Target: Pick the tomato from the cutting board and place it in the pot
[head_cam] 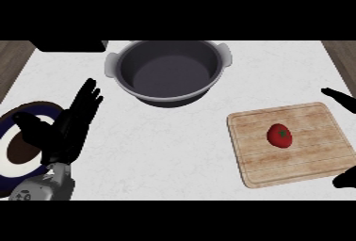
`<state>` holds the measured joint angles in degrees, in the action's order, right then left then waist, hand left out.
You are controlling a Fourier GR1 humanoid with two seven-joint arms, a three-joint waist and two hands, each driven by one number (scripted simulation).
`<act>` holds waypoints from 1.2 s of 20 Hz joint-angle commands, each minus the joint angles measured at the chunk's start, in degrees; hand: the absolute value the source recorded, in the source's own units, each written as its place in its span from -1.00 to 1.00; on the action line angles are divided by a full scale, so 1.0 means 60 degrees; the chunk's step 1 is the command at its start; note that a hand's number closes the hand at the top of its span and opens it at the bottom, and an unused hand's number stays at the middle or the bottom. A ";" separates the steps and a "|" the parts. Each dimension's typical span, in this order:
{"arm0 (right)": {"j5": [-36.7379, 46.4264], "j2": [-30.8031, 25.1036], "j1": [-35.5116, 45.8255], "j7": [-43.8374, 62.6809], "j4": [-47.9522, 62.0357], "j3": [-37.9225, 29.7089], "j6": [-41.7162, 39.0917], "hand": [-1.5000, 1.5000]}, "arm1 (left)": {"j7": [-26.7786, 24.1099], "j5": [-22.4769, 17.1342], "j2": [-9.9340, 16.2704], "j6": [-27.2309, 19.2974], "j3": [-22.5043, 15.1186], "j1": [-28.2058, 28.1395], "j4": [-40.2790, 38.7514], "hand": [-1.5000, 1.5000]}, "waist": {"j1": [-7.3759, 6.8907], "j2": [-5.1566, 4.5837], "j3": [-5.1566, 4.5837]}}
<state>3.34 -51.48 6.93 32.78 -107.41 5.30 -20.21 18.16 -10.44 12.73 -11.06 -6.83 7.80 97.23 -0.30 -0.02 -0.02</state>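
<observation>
Tomato (279, 135) on cutting board (295, 162), pot (169, 70) well apart

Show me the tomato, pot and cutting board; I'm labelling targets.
tomato (279, 135), head view, middle of its red skin.
pot (118, 63), head view, left rim.
cutting board (306, 164), head view, bare wood below the tomato.

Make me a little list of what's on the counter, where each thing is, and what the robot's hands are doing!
tomato: red, lying on the cutting board, nothing touching it
cutting board: wooden, at the right side of the counter
pot: dark grey, nothing inside, at the far middle
plate: dark blue rim, at the left edge, partly behind the left hand
left hand: open, fingers straight, resting at the left
right hand: only fingertips show at the right edge, beside the board
step done: tomato not yet picked up
</observation>
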 commanded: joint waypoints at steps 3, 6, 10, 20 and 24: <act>0.1373 0.0921 -0.0090 0.0499 0.0202 0.0452 -0.0240 -1.00 | -0.0208 0.0272 -0.0254 0.0075 -0.0002 -0.0543 0.0258 0.00 | 0.0022 0.0012 0.0002; 0.2017 0.1483 0.0002 0.0400 0.0379 0.0583 -0.0284 -1.00 | 0.0411 0.0412 -0.0537 -0.0170 0.0162 0.0835 -0.0526 0.00 | 0.0064 0.0000 0.0004; 0.2777 0.2247 0.0088 -0.0418 0.1134 0.0360 -0.0081 -1.00 | 0.0811 0.0661 -0.0601 -0.0167 -0.0011 0.0152 0.0516 0.00 | 0.0032 0.0009 0.0006; 0.3871 0.3726 0.0195 0.0373 0.1016 0.0293 -0.0438 -1.00 | 0.0424 0.0378 -0.0500 0.0734 0.0775 0.0118 0.0150 0.00 | 0.0032 0.0003 0.0004; 0.3895 0.3513 0.0823 0.1054 0.1399 -0.0077 -0.1195 -1.00 | -0.0501 0.0684 -0.0875 0.0790 0.0395 -0.0828 0.0128 0.00 | -0.0003 0.0003 0.0001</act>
<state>24.95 -30.78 9.31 36.61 -101.68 5.23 -24.99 18.30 -6.63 8.64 -7.35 -3.75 6.35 97.69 -0.12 0.01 0.00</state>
